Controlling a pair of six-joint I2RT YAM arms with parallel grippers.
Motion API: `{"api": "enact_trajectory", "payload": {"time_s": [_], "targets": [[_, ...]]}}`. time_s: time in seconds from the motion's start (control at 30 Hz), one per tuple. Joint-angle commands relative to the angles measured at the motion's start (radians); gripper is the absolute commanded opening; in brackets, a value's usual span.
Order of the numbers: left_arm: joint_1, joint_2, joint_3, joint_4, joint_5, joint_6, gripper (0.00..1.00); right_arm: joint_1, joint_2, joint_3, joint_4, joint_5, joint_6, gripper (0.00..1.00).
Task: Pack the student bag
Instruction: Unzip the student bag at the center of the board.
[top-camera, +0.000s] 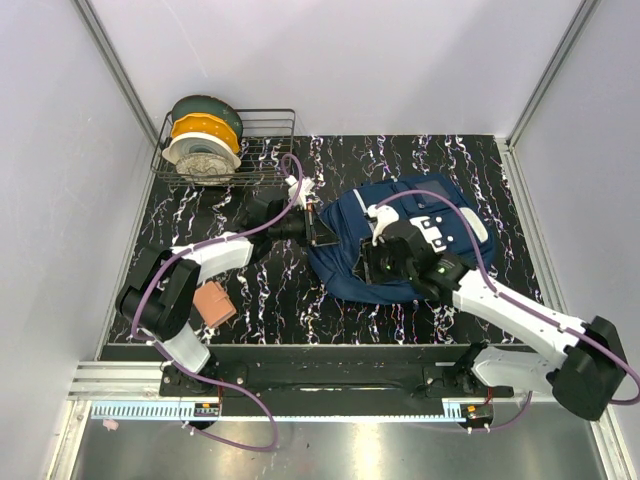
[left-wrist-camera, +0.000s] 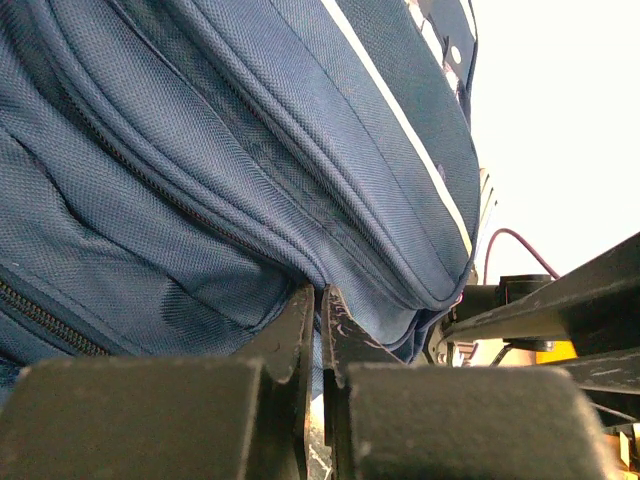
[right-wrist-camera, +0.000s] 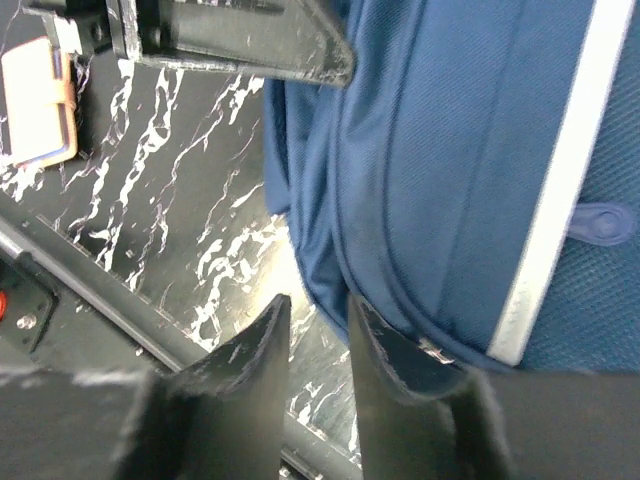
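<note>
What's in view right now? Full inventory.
student bag: 1, navy with white stripe, table centre-right
wire basket: 1, dark metal, far-left corner
plates/bowls: 4, green, orange, white, patterned, in the basket
small flat item: 1, tan-pink, near-left by left arm base
table: 1, black with white veins
left gripper: 1, black, jaws closed at bag's left edge
right gripper: 1, black, jaws slightly apart at bag's near edge

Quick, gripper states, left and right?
Left gripper: shut at the student bag edge; pinching fabric cannot be told.
Right gripper: open, empty, beside it.
</note>
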Motion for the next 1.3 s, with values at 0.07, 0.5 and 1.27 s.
{"api": "enact_trajectory", "payload": {"time_s": [0.07, 0.5, 1.27], "targets": [[-0.013, -0.048, 0.013, 0.090, 0.051, 0.010, 0.00, 0.008, -0.204, 0.007, -0.101, 0.137, 0.062, 0.49], [-0.015, -0.050, 0.028, 0.072, 0.041, 0.005, 0.00, 0.039, -0.135, -0.002, -0.209, 0.304, 0.268, 0.50], [-0.015, -0.054, 0.026, 0.076, 0.048, -0.001, 0.00, 0.123, -0.035, -0.037, -0.183, 0.523, 0.383, 0.05]]}}
